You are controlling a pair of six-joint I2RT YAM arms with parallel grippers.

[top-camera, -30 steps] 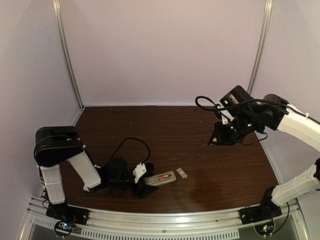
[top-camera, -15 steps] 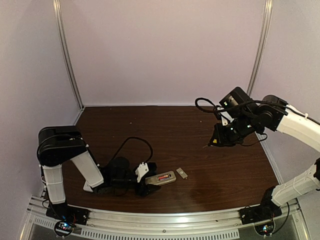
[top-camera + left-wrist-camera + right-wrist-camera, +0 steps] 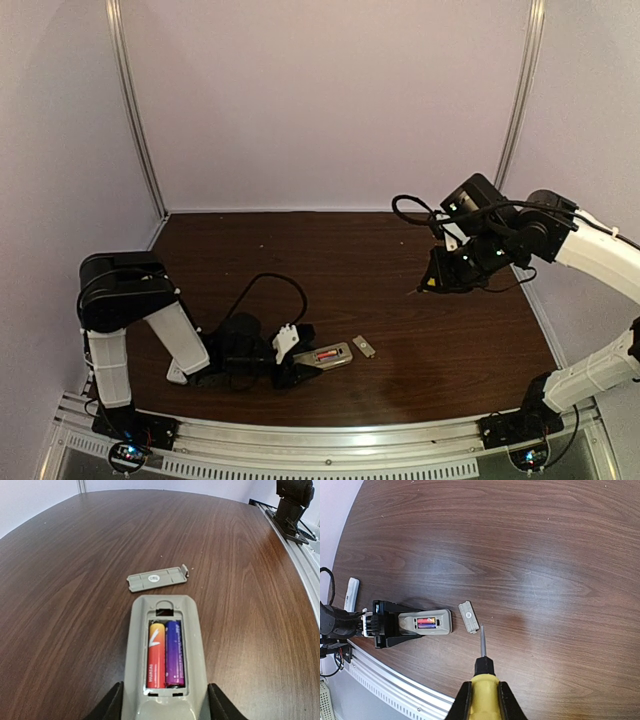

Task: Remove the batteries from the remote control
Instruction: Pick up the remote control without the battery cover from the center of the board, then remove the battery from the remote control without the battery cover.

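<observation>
The grey remote control (image 3: 165, 630) lies face down near the table's front edge, its compartment uncovered. Two batteries lie side by side in it, one red-orange (image 3: 156, 655) and one purple (image 3: 174, 652). My left gripper (image 3: 165, 709) is low on the table, and its black fingers press both sides of the remote's near end (image 3: 322, 356). My right gripper (image 3: 482, 695) hangs high over the right of the table (image 3: 437, 280), shut on the yellow-handled screwdriver (image 3: 483, 677), whose tip points down above the tabletop.
The small grey cover plate (image 3: 157, 577) lies just beyond the remote (image 3: 364, 347). A white oblong object (image 3: 351, 594) rests by the left arm. A black cable (image 3: 265, 285) loops behind the left wrist. An aluminium rail (image 3: 330, 440) runs along the near edge.
The left arm has slid slightly right along the remote and its jaws have narrowed onto the remote's sides. The right arm with the screwdriver has barely moved.
</observation>
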